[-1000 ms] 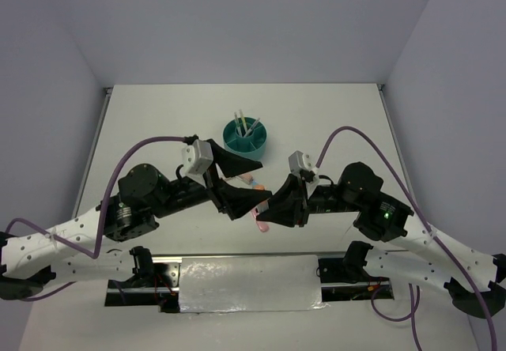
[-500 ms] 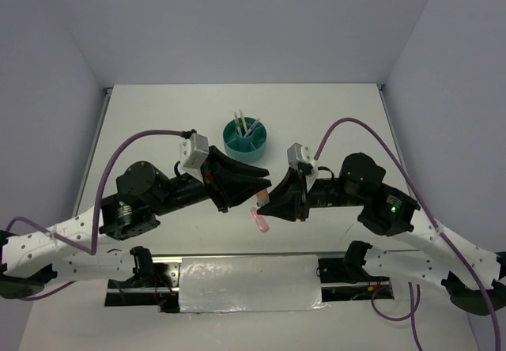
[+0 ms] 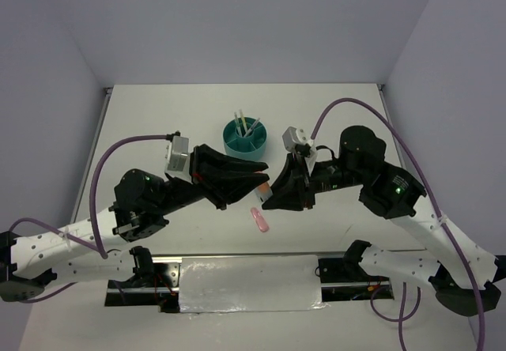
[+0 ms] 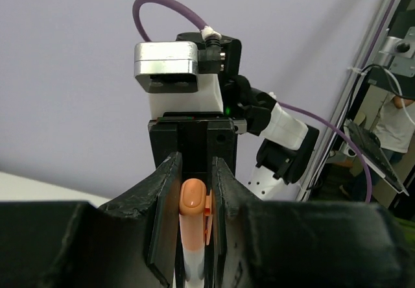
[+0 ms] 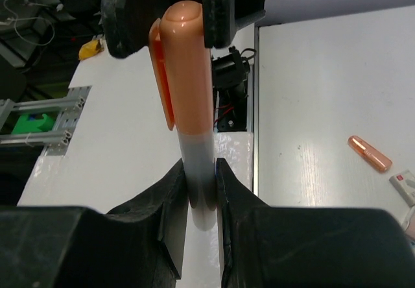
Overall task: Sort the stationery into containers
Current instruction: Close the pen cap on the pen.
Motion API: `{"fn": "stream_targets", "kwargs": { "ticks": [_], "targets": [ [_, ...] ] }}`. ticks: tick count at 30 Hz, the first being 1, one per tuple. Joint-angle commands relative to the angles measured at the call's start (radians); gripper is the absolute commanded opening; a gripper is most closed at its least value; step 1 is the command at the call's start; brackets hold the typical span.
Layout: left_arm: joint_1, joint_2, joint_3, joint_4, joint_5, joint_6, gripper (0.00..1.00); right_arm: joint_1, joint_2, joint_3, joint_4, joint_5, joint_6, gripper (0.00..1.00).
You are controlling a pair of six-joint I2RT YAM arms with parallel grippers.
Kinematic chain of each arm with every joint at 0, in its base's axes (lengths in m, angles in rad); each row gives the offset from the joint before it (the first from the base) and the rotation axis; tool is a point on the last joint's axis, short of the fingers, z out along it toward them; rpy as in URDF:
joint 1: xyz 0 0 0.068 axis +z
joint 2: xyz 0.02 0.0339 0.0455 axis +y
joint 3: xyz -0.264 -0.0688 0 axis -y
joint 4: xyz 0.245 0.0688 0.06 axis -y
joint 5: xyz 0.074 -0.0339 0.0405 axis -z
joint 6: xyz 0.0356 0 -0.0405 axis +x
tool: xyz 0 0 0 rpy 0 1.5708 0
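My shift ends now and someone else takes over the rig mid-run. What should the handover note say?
Right gripper: shut on the pale barrel of the orange-capped pen, held above the table.
Left gripper: appears shut on the same pen at its cap end, facing the right one.
Teal organizer: far centre of the table, a few pens standing in it; that much is done.
Left to do: the held pen, a pink item and at least two more items lying on the table near the grippers, none yet in.
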Motion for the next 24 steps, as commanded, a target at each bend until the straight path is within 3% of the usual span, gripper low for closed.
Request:
{"fn": "stream_targets", "kwargs": {
  "ticks": [1, 5, 6, 9, 15, 19, 21, 24],
  "targets": [
    [-0.055, 0.073, -0.121, -0.303, 0.285, -0.052, 0.0, -0.066, -0.003, 0.183, 0.384, 0.06, 0.031, 0.0],
    [-0.062, 0.044, -0.078, -0.428, 0.082, -0.05, 0.0, -0.074, 0.018, 0.154, 0.334, 0.076, -0.014, 0.0],
    [-0.062, 0.039, -0.047, -0.527, -0.075, -0.05, 0.0, -0.074, 0.015, 0.077, 0.337, 0.1, -0.02, 0.0],
    [-0.062, 0.028, 0.074, -0.602, -0.219, -0.012, 0.0, -0.072, -0.004, -0.121, 0.445, 0.097, 0.012, 0.0],
    [-0.062, 0.116, 0.311, -0.591, -0.152, 0.099, 0.0, -0.04, 0.032, -0.288, 0.647, 0.057, 0.12, 0.0],
    [-0.062, 0.163, 0.347, -0.547, -0.166, 0.111, 0.0, -0.037, 0.077, -0.312, 0.713, 0.059, 0.147, 0.0],
    [-0.062, 0.159, 0.35, -0.516, -0.242, 0.102, 0.1, -0.038, 0.089, -0.334, 0.714, 0.091, 0.134, 0.0],
    [-0.062, 0.119, 0.349, -0.527, -0.449, 0.068, 0.4, -0.041, 0.103, -0.37, 0.702, 0.204, 0.101, 0.0]
  ]
}}
